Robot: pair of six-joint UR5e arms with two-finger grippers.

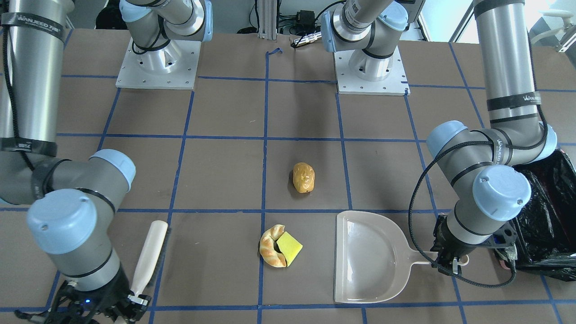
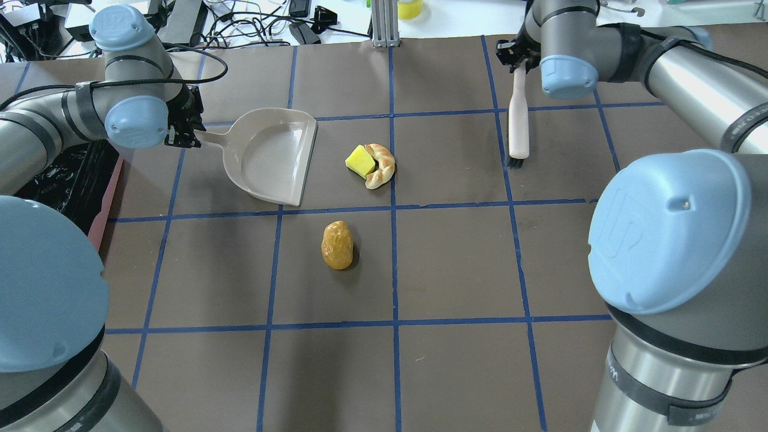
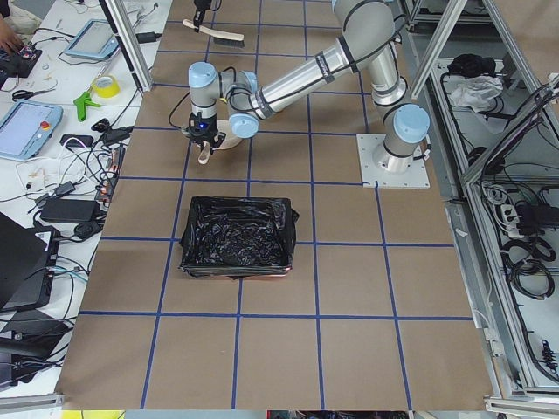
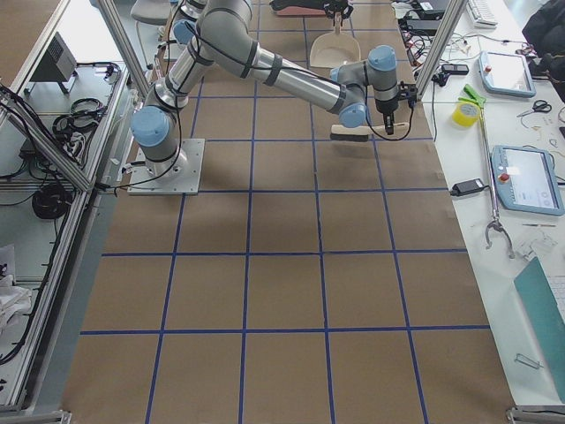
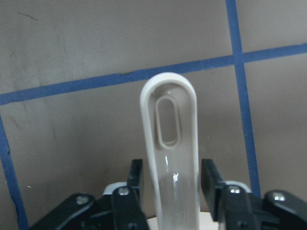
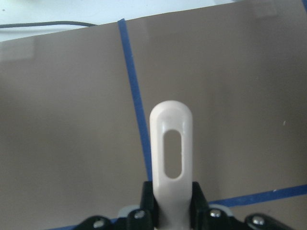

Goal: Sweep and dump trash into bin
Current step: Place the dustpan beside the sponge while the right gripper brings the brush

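Note:
The trash lies on the brown table: a golden-brown lump (image 1: 303, 177) (image 2: 337, 245), and nearer the far edge a tan croissant (image 1: 271, 247) (image 2: 381, 168) curled against a yellow-green sponge (image 1: 289, 247) (image 2: 359, 161). A beige dustpan (image 1: 369, 256) (image 2: 270, 156) rests flat beside them, mouth toward the sponge. My left gripper (image 1: 450, 263) (image 2: 186, 135) (image 5: 171, 191) is closing on its handle (image 5: 170, 143). My right gripper (image 1: 132, 299) (image 2: 515, 60) (image 6: 172, 196) is shut on the handle of a white brush (image 1: 150, 252) (image 2: 518, 120). The bin (image 3: 236, 236) (image 1: 549, 216), lined with a black bag, stands behind the left arm.
Blue tape lines grid the table. The two arm bases (image 1: 157, 63) (image 1: 371, 67) stand at the robot side. Cables, tablets and tools lie on the white benches (image 3: 52, 131) (image 4: 512, 177) past the far table edge.

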